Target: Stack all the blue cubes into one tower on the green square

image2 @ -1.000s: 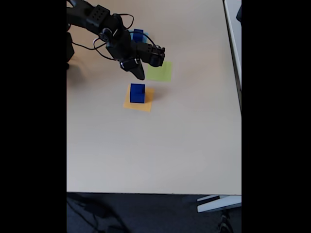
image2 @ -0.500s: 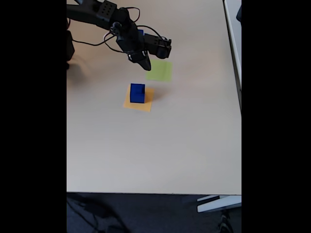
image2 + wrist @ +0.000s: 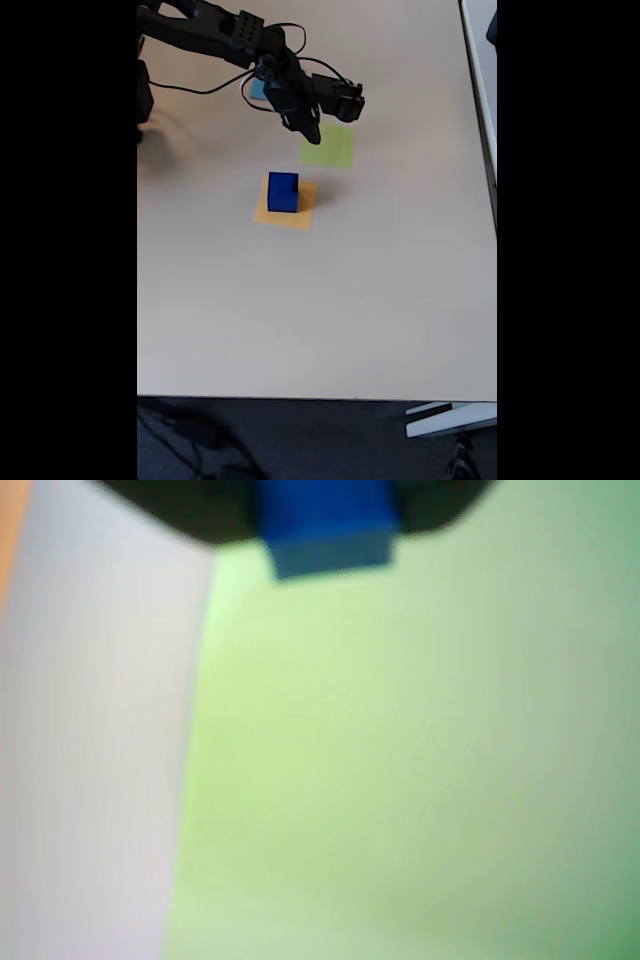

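Observation:
In the wrist view a blurred blue cube (image 3: pixel 330 540) sits between the dark jaws of my gripper (image 3: pixel 325 515) at the top edge. It hangs over the green square (image 3: pixel 400 760), which spreads across most of that view. In the fixed view my gripper (image 3: pixel 310 128) hovers at the upper left corner of the green square (image 3: pixel 330 148). The cube it holds is hidden there by the arm. Another blue cube (image 3: pixel 283 192) stands on an orange-yellow square (image 3: pixel 302 214), below and to the left of the green one.
A light-blue paper square (image 3: pixel 258 90) peeks out behind the arm's cables at the upper left. The arm's base (image 3: pixel 145 95) stands at the left edge. The table's right edge (image 3: pixel 480 130) and front edge lie far from the squares.
The gripper has swung right and slightly up, from just above the orange-yellow square to the green square's upper left corner. The cube on the orange-yellow square has not moved.

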